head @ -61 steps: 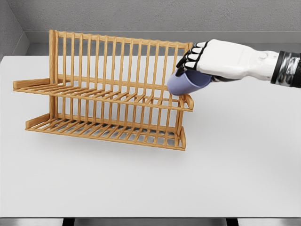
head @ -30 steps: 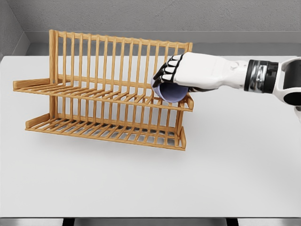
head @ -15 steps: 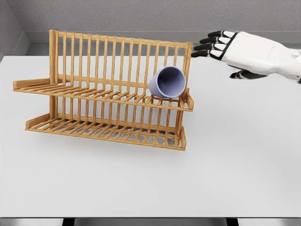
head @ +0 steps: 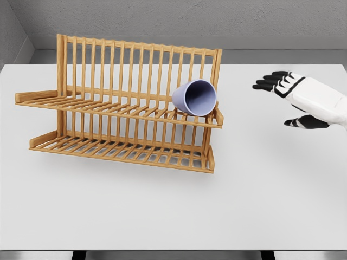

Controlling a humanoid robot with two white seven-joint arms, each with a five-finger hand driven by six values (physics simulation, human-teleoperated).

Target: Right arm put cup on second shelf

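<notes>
The lavender cup (head: 195, 98) lies tipped on its side at the right end of the wooden rack's (head: 122, 105) upper shelf. At the cup's three o'clock, well apart, the right hand (head: 295, 97) hangs over the white worktop (head: 173, 206), fingers spread and empty.

no readable text, no labels, no brands, no numbers, no signs anywhere

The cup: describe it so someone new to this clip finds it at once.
On the white table stands a two-tier wooden rack. At the right end of its upper shelf lies a pale lavender cup, tipped on its side, mouth facing right. It is the rack's only item.
</notes>
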